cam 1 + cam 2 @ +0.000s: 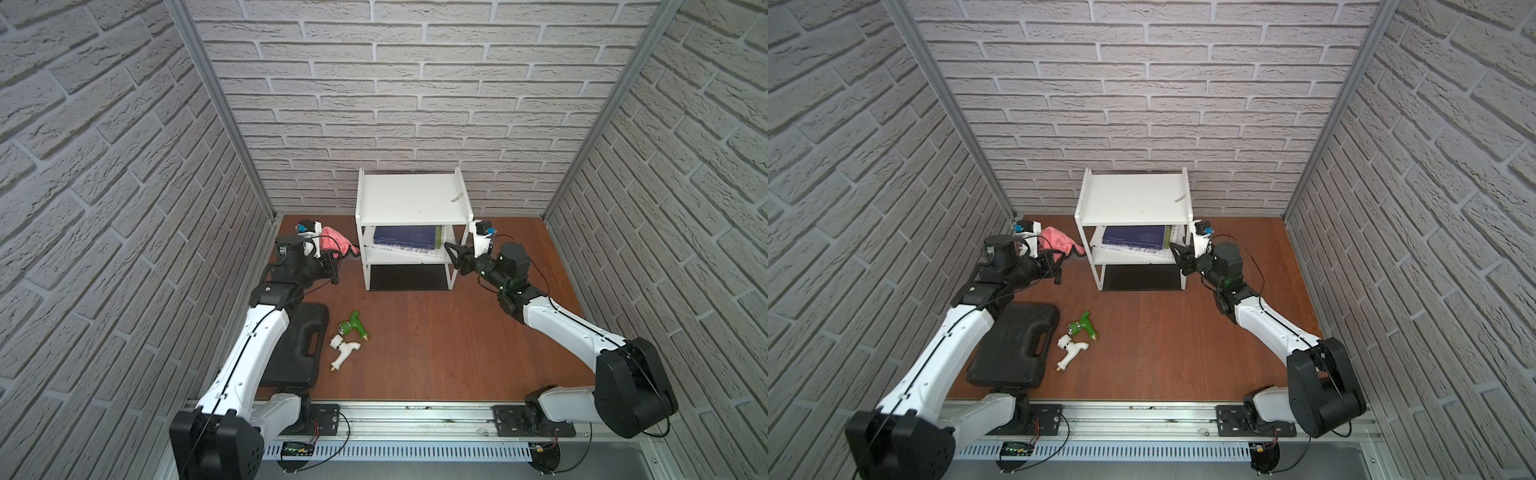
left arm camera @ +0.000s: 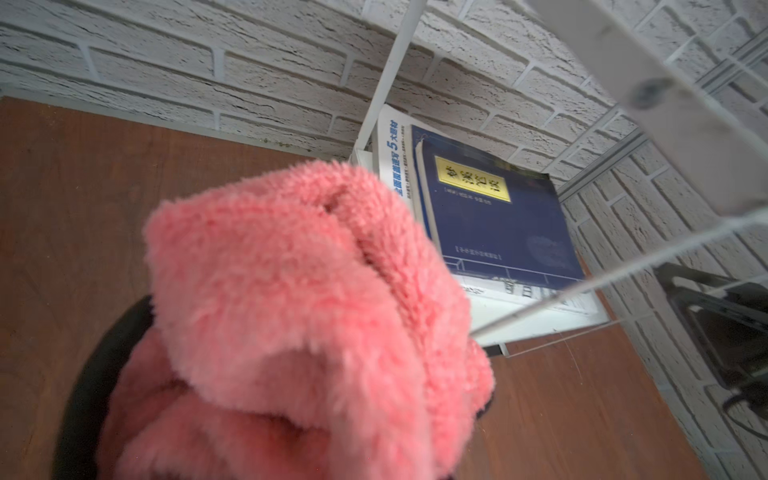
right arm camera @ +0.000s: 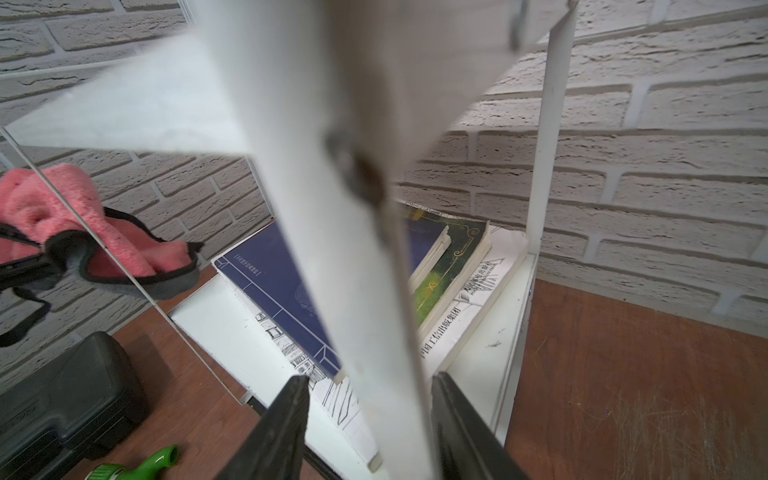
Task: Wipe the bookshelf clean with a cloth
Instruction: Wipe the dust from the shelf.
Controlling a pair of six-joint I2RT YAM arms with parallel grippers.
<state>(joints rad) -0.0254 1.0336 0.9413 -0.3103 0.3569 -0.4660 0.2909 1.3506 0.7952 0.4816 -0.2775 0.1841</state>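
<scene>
Right, left gripper [image 1: 337, 254] first: jaws nearly closed, pinching the cloth [image 1: 334, 237], pink side out, up off the table [image 1: 415, 332] at the bookshelf's [image 1: 411, 199] nine o'clock, just beside its frame. Bookshelf stands at the table's twelve o'clock, books [image 1: 405, 237] on its middle tier. At its four o'clock, right gripper [image 1: 454, 255]: jaws partly apart, straddling the front leg, gripping nothing.

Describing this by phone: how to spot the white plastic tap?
Find the flat black plastic case under the left arm. Two small fittings lie beside it on the brown table; the tap is white with a brass tip, its neighbour green.
</scene>
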